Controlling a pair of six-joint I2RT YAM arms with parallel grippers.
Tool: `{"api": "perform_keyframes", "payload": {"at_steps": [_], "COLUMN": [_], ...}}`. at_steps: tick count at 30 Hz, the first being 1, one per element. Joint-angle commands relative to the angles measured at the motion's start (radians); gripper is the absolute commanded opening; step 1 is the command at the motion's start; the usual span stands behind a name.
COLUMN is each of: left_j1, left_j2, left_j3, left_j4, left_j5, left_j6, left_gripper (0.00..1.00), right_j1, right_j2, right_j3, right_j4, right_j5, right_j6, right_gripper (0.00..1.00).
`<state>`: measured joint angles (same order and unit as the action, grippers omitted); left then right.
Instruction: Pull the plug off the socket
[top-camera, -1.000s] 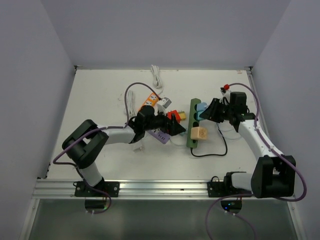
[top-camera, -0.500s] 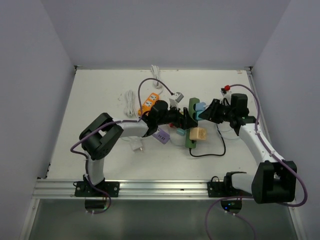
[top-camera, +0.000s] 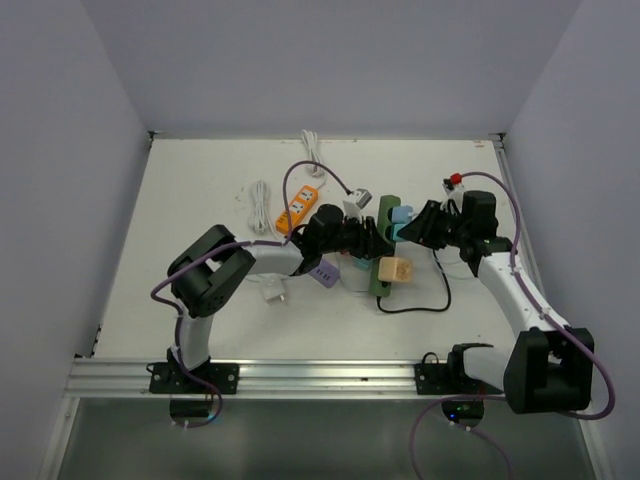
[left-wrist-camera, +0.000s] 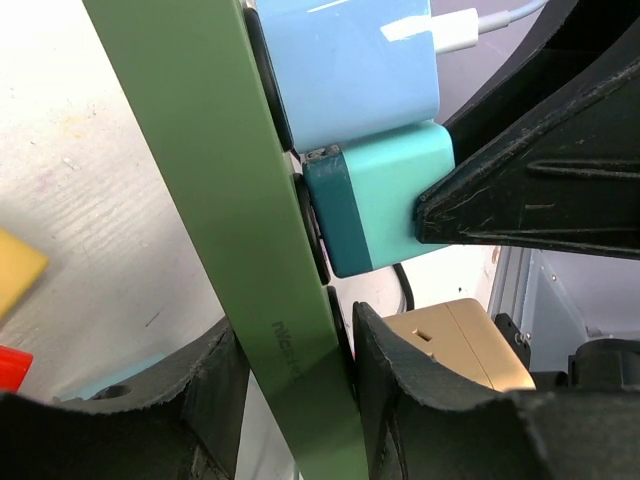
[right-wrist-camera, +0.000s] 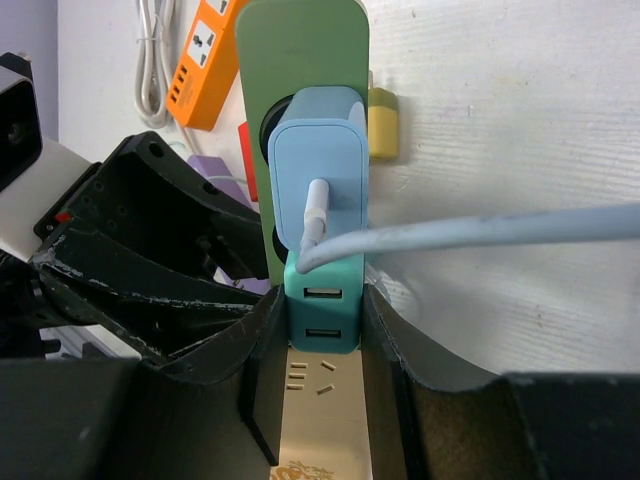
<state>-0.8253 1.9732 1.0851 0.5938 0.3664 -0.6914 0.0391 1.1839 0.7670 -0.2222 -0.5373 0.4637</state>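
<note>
The left arm has edged a little to the right since a second ago. The right arm has barely shifted.

The teal plug (right-wrist-camera: 321, 305) sits in the green power strip (right-wrist-camera: 300, 45) near the middle of the table (top-camera: 200, 180), second from the far end. It juts from the strip's right side. The right gripper (right-wrist-camera: 322, 345) is clamped on it, one finger pressed against each side of its body.

Just beyond it, touching, a light blue plug (right-wrist-camera: 318, 150) fills the next socket, with a white cable (right-wrist-camera: 480, 232) running off to the right. On the near side a beige plug (top-camera: 397, 268) sits in the same strip, a short gap away.

The left gripper (left-wrist-camera: 295, 375) reaches in from the left and grips the strip itself. Its fingers (left-wrist-camera: 215, 375) close on both long faces, just nearer than the teal plug. The two grippers face each other across the strip, close together.

A black cord (top-camera: 430, 300) loops from the strip's near end. A small yellow plug (right-wrist-camera: 382, 122) lies beside the strip's far part. Left of the strip lie an orange power strip (top-camera: 299, 207), a purple power strip and a coiled white cable (top-camera: 260, 205). Another white cable (top-camera: 313, 152) lies at the far edge.
</note>
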Motion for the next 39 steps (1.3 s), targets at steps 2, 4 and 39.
{"api": "perform_keyframes", "payload": {"at_steps": [2, 4, 39], "left_j1": [-0.011, -0.011, 0.041], "left_j2": [0.006, 0.006, -0.03], "left_j3": [0.039, 0.042, -0.02], "left_j4": [-0.032, -0.041, -0.042], "left_j5": [-0.01, -0.024, 0.041], "left_j6": [0.018, 0.02, 0.024], "left_gripper": [0.29, 0.19, 0.0], "right_j1": [0.001, -0.001, 0.082], "right_j2": [-0.064, -0.075, -0.119], "right_j3": [0.018, 0.018, -0.031], "right_j4": [0.113, 0.104, 0.091], "right_j5": [-0.058, -0.058, 0.05], "right_j6": [0.049, 0.036, 0.059], "right_gripper": [0.0, 0.0, 0.0]}}
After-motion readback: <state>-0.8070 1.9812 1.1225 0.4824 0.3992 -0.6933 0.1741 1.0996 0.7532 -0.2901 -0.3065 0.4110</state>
